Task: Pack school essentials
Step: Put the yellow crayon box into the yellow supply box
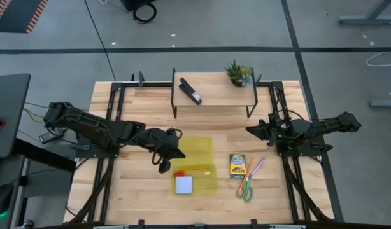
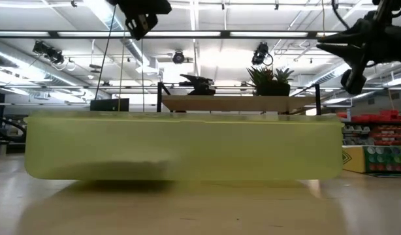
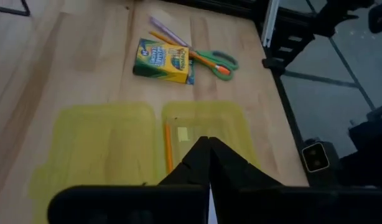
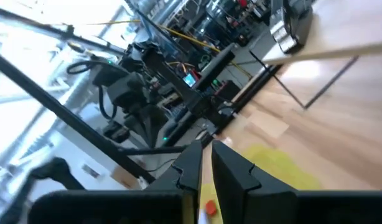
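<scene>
1. In the high view the wooden table [image 1: 151, 210] fills the middle of the frame; bare wood lies open at lower left and along the bottom edge, while dark frame rails run down both sides.
2. A raised shelf [image 1: 214, 95] stands at the top centre, carrying a black stapler [image 1: 190, 91] and a small potted plant [image 1: 239, 73].
3. The left gripper [image 1: 163, 166] hangs left of centre, beside the left edge of the yellow case [image 1: 197, 149]; its fingers are pressed together with nothing between them.
4. The right gripper [image 1: 254, 130] sits right of centre, above the loose items; its fingers are nearly closed and hold nothing I can see.
5. The yellow case lies open at the centre, lid flat toward the top, tray toward the bottom.
6. In the tray lie a pale blue notepad [image 1: 183, 184], an orange pencil [image 1: 194, 168] and a red eraser [image 1: 180, 172].
7. Right of the case stands the yellow-green crayon box [image 1: 237, 165]; beside it a purple pen [image 1: 256, 167] lies slanted, and green-handled scissors [image 1: 245, 189] lie just below.
8. In the low view the case's translucent wall spans almost the whole width, hiding the table items behind it.
9. In the left wrist view the dark fingers [image 3: 200, 168] cover part of the tray, so the notepad is hidden there.
</scene>
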Tool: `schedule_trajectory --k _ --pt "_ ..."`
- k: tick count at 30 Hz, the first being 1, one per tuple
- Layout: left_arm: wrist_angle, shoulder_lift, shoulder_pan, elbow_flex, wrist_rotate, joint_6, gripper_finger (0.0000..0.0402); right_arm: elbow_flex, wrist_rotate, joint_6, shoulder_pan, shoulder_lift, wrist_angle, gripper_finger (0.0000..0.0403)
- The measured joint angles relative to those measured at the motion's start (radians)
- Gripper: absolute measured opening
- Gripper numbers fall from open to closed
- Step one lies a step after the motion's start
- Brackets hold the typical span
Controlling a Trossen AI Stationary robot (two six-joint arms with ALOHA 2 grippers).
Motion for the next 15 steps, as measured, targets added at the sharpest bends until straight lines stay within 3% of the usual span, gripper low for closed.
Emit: schedule_trajectory --k 10,15 --pt "0.057 -0.154 0.021 -0.174 -0.005 -0.051 0.0004 0.000 0.019 0.280 0.000 0.001 -0.001 0.0042" --pt "0.064 -0.249 0.035 -0.252 -0.015 -0.061 0.0006 0.000 0.008 0.285 0.000 0.001 -0.001 0.0042"
